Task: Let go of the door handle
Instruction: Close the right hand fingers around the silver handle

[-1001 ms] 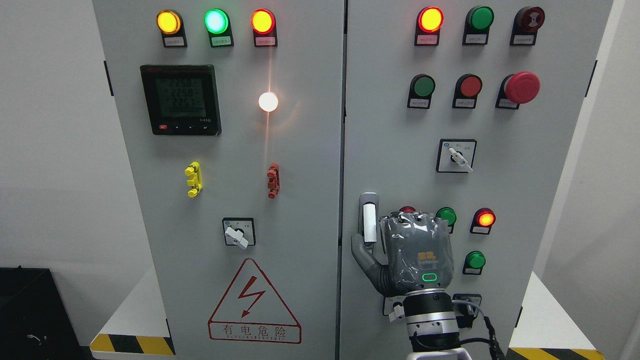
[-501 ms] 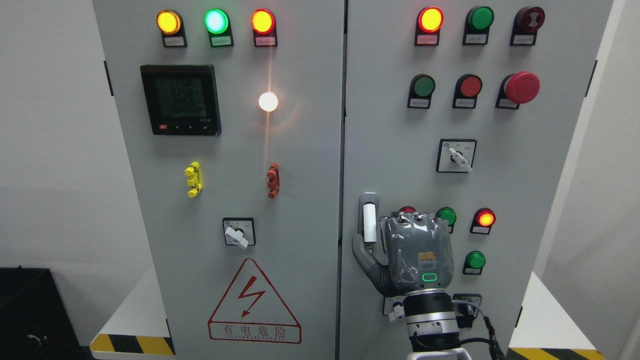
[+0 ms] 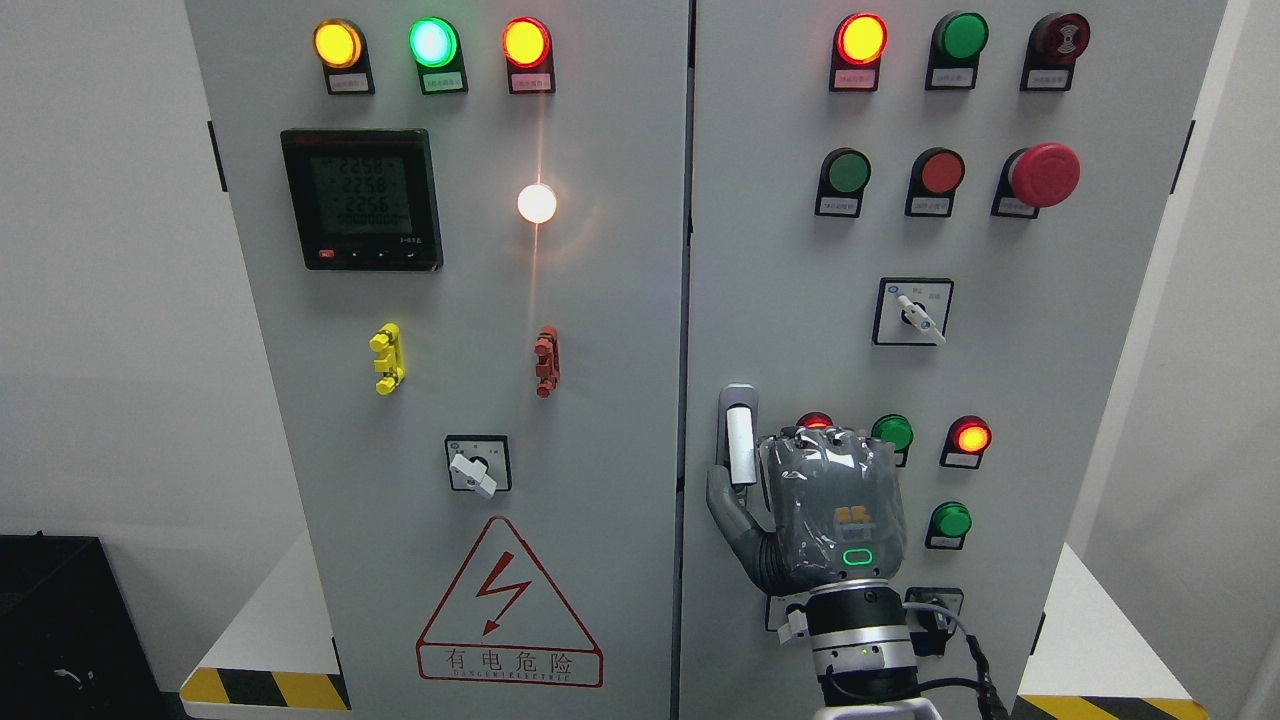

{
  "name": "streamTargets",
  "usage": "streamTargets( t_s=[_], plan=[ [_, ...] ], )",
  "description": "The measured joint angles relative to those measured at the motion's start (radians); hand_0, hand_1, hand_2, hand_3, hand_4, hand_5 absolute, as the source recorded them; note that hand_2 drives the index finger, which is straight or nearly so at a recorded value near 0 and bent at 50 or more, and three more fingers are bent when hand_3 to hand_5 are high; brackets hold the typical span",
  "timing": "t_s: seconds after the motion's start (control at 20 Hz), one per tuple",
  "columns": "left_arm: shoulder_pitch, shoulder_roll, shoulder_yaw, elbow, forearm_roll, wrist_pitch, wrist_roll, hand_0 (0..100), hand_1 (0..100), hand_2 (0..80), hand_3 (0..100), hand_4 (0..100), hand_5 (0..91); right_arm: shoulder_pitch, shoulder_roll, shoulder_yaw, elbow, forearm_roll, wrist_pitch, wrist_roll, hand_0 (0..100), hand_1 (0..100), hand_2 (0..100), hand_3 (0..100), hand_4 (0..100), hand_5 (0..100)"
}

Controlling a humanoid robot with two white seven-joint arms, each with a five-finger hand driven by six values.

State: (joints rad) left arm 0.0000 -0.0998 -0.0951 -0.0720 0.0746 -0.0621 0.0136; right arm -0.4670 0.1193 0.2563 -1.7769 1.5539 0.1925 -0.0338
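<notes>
On the right cabinet door's left edge, the door handle (image 3: 738,440) stands upright, with the right hand (image 3: 815,510) curled around its lower part, thumb at its left. Green and red lamps (image 3: 971,437) sit right of the knuckles; a rotary switch (image 3: 913,312) above.

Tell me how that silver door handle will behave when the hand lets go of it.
The door handle looks like rigid metal hinged in a recessed mount, so it can turn, but should not flop. Its smooth finish probably lets the fingers slip off easily. The right hand sits against its lower part; whether the handle springs back cannot be told.
</notes>
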Motion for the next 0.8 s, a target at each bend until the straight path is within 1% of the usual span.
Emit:
streamTargets(
  t_s=[0.5, 0.8],
  plan=[
    [0.000, 0.000, 0.000, 0.000, 0.000, 0.000, 0.000, 12, 56, 0.0, 0, 0, 0.0, 0.003, -0.001, -0.001, -0.001, 0.000, 0.007, 0.001, 56, 41, 98, 100, 100, 100],
    [0.000, 0.000, 0.000, 0.000, 0.000, 0.000, 0.000, 12, 56, 0.0, 0, 0, 0.0, 0.004, -0.002, -0.001, -0.002, 0.000, 0.016, 0.001, 50, 42, 98, 100, 100, 100]
  ],
)
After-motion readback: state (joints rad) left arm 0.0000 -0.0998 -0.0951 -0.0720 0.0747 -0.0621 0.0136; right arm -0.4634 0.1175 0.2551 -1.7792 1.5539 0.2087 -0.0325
